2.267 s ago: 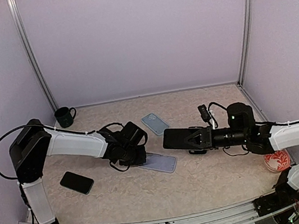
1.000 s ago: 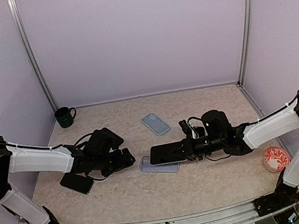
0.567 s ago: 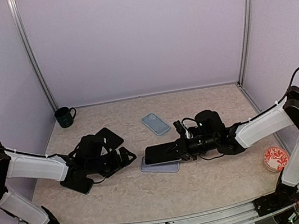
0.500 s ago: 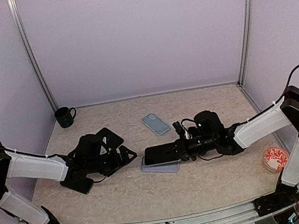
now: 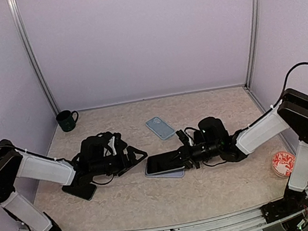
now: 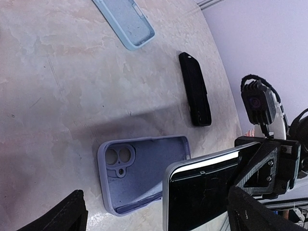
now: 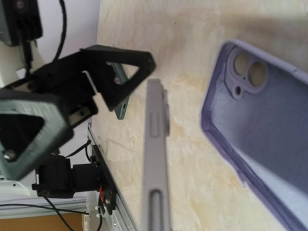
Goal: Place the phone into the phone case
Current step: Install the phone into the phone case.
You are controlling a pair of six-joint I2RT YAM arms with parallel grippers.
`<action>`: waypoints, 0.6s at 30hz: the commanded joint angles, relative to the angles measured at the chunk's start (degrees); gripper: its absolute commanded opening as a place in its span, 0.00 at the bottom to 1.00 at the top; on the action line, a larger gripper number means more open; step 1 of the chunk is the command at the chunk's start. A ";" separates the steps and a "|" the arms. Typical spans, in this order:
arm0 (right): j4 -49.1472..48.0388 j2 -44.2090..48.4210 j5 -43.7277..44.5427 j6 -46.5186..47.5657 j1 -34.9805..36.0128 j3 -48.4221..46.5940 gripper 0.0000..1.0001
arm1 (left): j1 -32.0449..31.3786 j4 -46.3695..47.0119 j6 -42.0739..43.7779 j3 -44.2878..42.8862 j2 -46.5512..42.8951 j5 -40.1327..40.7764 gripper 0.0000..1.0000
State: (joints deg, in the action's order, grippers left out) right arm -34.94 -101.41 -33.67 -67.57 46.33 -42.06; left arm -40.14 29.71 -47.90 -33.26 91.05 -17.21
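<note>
The lavender phone case lies open side up mid-table; its camera cut-out end points toward my left arm. My right gripper is shut on the dark phone and holds it low and tilted over the case's right part. The right wrist view shows the phone edge-on beside the case. My left gripper stands open just left of the case, empty, its fingers at the frame's bottom corners.
A light blue case lies behind the work spot, and a black case or phone lies flat near it. Another dark phone sits under my left arm. A green mug stands back left, a red dish front right.
My right gripper has carried the phone left and down until it overlaps the lavender case. My left gripper has opened wider and risen.
</note>
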 commanded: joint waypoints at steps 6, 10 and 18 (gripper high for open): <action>-4.76 -1.39 -1.92 -0.64 -2.17 -0.80 0.00 | 0.41 7.05 0.76 -1.20 5.10 -4.84 0.99; -3.93 -2.25 -1.84 -0.13 -2.31 -1.17 0.00 | 0.41 8.87 0.22 -0.98 6.44 -6.11 0.99; -3.51 -4.01 -1.67 0.07 -2.39 -1.77 0.00 | 0.33 12.01 -1.10 -0.67 8.76 -7.22 0.99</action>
State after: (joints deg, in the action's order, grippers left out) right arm -35.90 -104.79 -34.54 -68.14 44.21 -42.09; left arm -40.03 38.37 -48.42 -33.28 98.32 -23.09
